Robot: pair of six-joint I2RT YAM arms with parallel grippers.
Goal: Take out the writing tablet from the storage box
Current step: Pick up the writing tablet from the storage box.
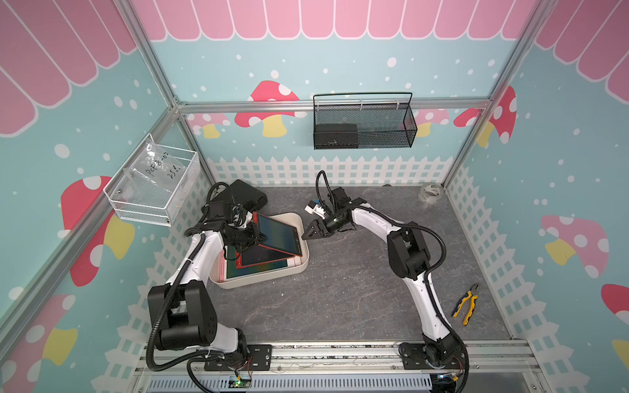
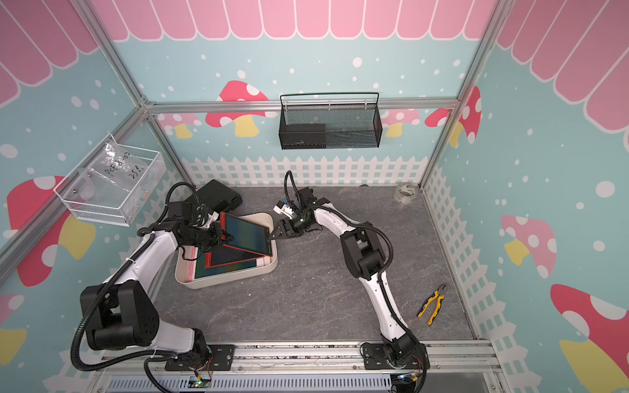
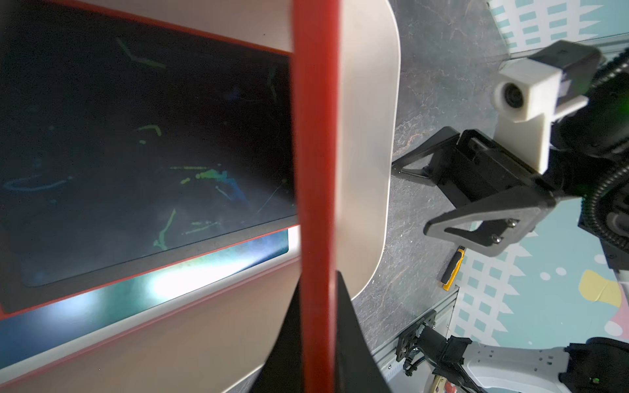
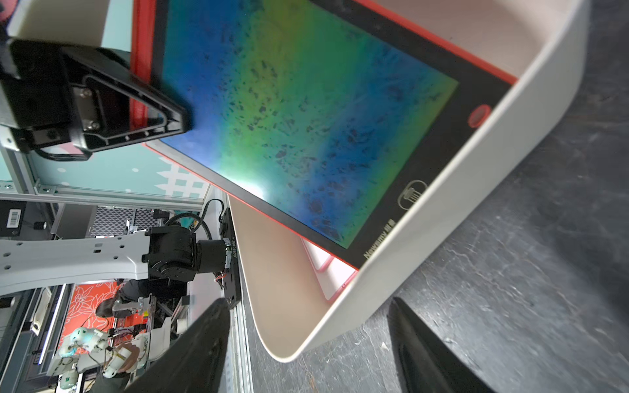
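Left wrist view is showing my left claw [image 3: 318,289] pressing its two black fingers [image 3: 354,340] together on the red edge of the writing tablet [image 3: 316,136]. In both top views that tablet [image 1: 277,234] is tilting. The edge at my left claw [image 1: 253,236] is raised, and the opposite end is sitting down inside the storage box [image 1: 265,280], against the wall nearest my right claw [image 1: 308,234]. Under it a second red tablet [image 1: 269,260] is lying flat in the box on top of a pale pink tablet [image 1: 233,270]. My right claw is hovering with its jaws apart and gripping nothing, just outside that box wall. I cannot tell whether a tip is touching the wall.

The table [image 1: 340,299] is showing a dark grey stone pattern. Behind my left claw a black case [image 1: 245,194] is lying just beside the box. Well apart from my right claw, back toward that arm's base, yellow-handled pliers [image 1: 466,303] are lying near the side wall. A roll of clear tape [image 1: 429,194] is sitting in the far corner.

The walls [image 1: 561,170] are showing teal paper with red mushrooms, a white picket fence and pink scallops. A black mesh basket [image 1: 362,122] is hanging on the back wall beyond both claws. A white wire basket [image 1: 153,200] holding a plastic bag [image 1: 153,166] is hanging on my left claw's side.
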